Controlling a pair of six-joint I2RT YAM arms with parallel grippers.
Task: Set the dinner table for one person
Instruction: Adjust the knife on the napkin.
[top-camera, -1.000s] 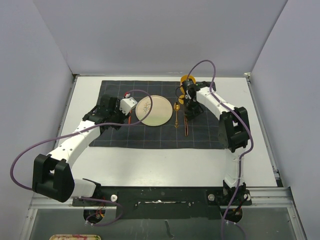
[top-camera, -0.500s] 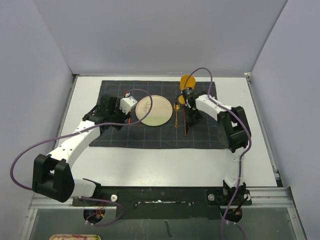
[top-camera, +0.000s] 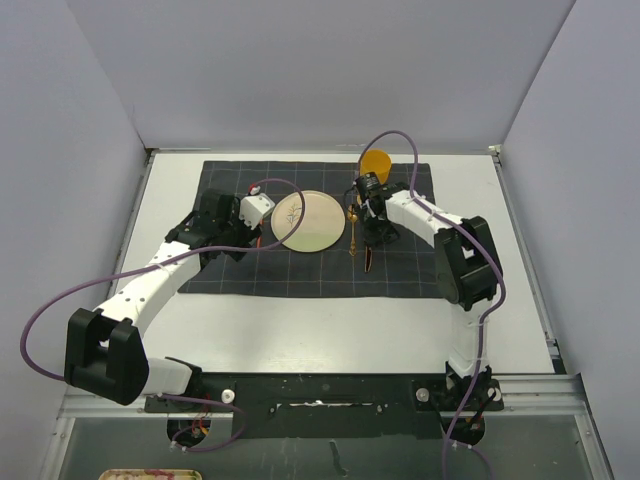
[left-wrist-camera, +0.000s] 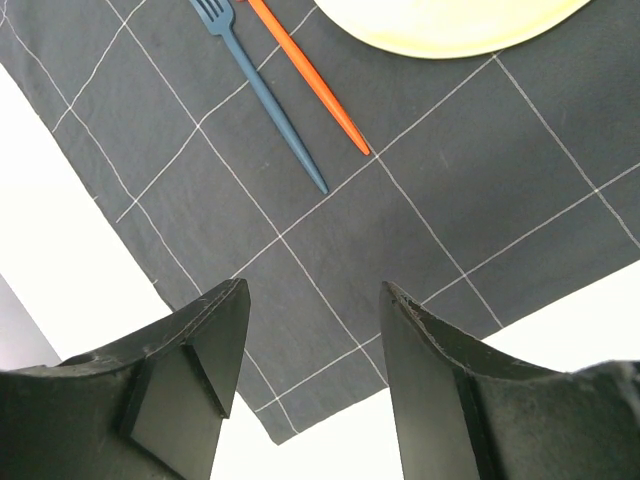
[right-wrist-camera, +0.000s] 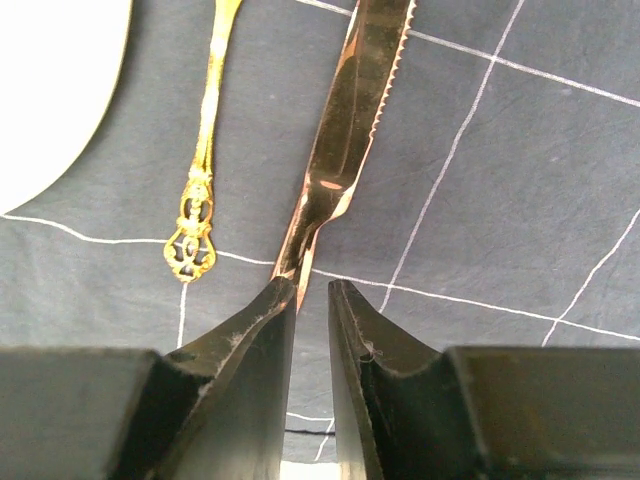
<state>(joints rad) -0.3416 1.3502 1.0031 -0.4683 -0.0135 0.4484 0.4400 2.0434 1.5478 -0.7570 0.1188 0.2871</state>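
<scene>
Dinner table (top-camera: 300, 320): white top that fills the floor of the enclosure, both arm bases at its near edge. A dark grid cloth (top-camera: 400, 270) lies on its far half, with bare table showing on all sides.

On the cloth:
- Plate (top-camera: 308, 221), pale and round, roughly centred.
- Spoon (right-wrist-camera: 205, 130), gold with an ornate handle end, just right of the plate and apart from it.
- Knife (right-wrist-camera: 350, 110), copper-coloured with a serrated edge, just right of the spoon and roughly parallel to it, not touching. It lies flat.
- Cup (top-camera: 376, 162), orange, at the far edge of the cloth beyond the right wrist.
- Fork (left-wrist-camera: 260, 90), blue, and an orange stick (left-wrist-camera: 310, 85) lie side by side left of the plate, the stick nearer the plate. They are close, and I cannot tell whether they touch at the upper ends. The overhead view hides most of both under the left wrist.

Right gripper (right-wrist-camera: 312, 288): low over the cloth at the near end of the knife. The jaws stand a narrow gap apart. The handle tip runs into that gap along one finger, and cloth shows between the handle and the other finger. The knife is not clamped; it is released.

Left gripper (left-wrist-camera: 312, 290): jaws well parted with nothing between them. It hangs over the left part of the cloth on the near side of the fork and stick tips, clear of both. White table shows past the cloth edge on both sides of the fingers.
</scene>
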